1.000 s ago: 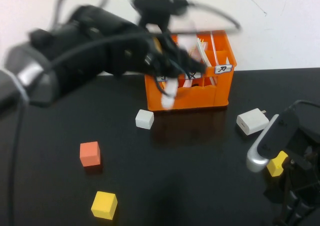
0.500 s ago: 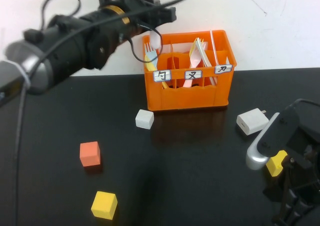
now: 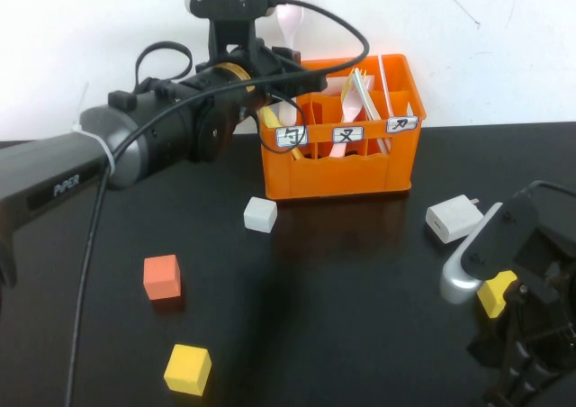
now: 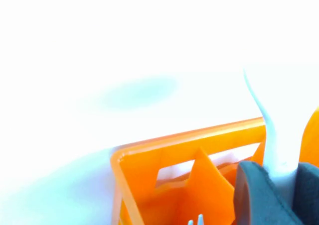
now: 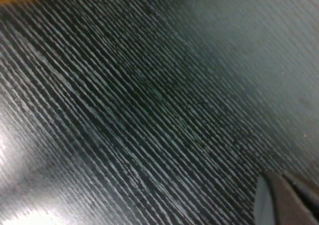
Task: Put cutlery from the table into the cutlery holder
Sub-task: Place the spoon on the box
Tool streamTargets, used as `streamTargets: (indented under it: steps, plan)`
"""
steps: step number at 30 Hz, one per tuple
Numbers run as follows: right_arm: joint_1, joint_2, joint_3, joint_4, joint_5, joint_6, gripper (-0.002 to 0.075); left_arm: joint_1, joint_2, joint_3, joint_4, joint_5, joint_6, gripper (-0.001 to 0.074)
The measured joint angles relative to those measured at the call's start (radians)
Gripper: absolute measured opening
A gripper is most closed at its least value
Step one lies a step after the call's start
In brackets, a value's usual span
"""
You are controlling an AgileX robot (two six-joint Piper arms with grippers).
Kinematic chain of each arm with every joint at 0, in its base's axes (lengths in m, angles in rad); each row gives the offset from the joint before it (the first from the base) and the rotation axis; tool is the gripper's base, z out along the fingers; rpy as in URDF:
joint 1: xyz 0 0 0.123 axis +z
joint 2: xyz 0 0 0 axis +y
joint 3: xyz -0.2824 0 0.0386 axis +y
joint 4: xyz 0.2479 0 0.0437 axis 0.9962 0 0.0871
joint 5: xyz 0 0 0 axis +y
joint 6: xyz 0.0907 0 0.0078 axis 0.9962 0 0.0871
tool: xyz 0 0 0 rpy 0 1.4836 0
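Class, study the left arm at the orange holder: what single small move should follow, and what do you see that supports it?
Probably lower the pale pink spoon into the cutlery holder and release. The left tool holds it upright over the holder's left compartment, bowl up. The right tool sits parked low at the table's near right.

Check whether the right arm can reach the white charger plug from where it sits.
Probably yes. The white charger plug lies on the table just ahead of the right hand, a yellow block between; the left hand is away over the cutlery holder, gripping a pink spoon.
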Motion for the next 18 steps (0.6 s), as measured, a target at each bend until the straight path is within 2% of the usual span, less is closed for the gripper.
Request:
streamTargets:
  steps: [5, 10, 12, 15, 18]
  plan:
    - [0.0, 0.0, 0.0, 0.012, 0.0, 0.0, -0.0002, 0.0, 0.014, 0.0, -0.002, -0.005, 0.0, 0.0118]
    - [0.0, 0.0, 0.0, 0.017, 0.0, -0.005, -0.0002, 0.002, 0.014, 0.0, -0.002, 0.005, 0.0, 0.0273]
    - [0.0, 0.0, 0.0, 0.018, -0.004, -0.008, -0.0002, 0.002, 0.012, 0.0, -0.002, 0.007, 0.0, 0.0312]
    - [0.0, 0.0, 0.0, 0.018, -0.016, -0.009, -0.0002, 0.002, -0.01, 0.0, -0.002, 0.016, 0.004, 0.0322]
    - [0.0, 0.0, 0.0, 0.018, -0.029, -0.013, -0.0002, 0.002, -0.046, 0.0, -0.002, 0.029, 0.011, 0.0289]
